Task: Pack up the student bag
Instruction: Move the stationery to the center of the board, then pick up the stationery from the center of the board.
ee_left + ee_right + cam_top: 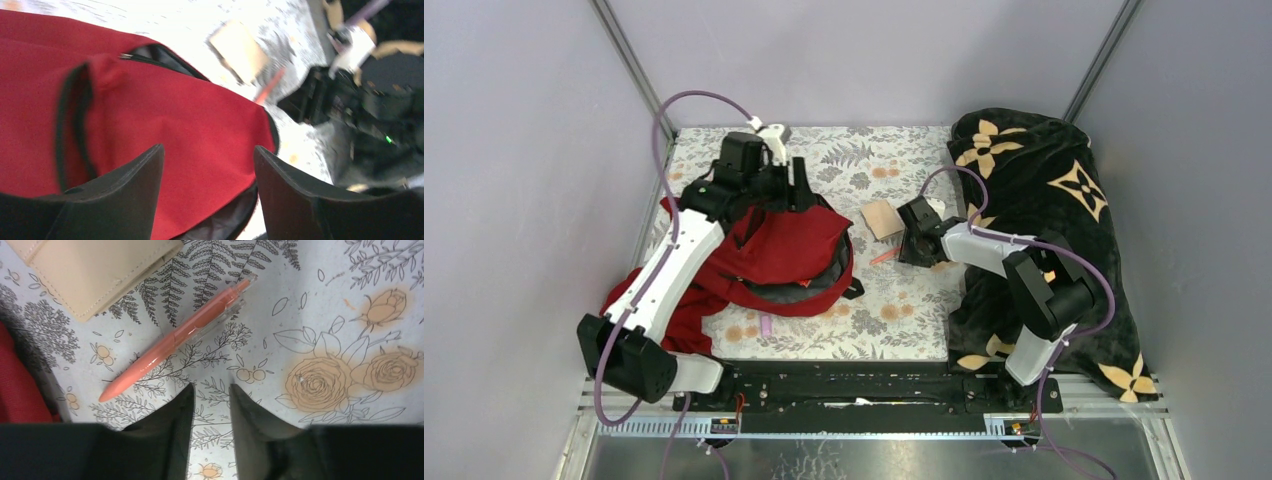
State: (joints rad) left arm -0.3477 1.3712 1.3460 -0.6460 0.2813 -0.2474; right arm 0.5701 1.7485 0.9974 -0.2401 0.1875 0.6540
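The dark-red student bag (779,250) lies on the floral table cover at the left, its main zip open along the near edge and grey lining (796,292) showing. My left gripper (801,192) is open and empty, well above the bag's far side; in the left wrist view its fingers (135,190) straddle the red fabric (175,115). My right gripper (914,243) is slightly open and empty, low over the cover (211,386). An orange pen (175,340) lies just ahead and left of it, beside a tan case (95,270).
A black blanket with tan flowers (1054,190) covers the right side under the right arm. More red fabric (629,292) lies under the left arm. A small pink item (766,325) lies near the bag's front. Grey walls close in both sides.
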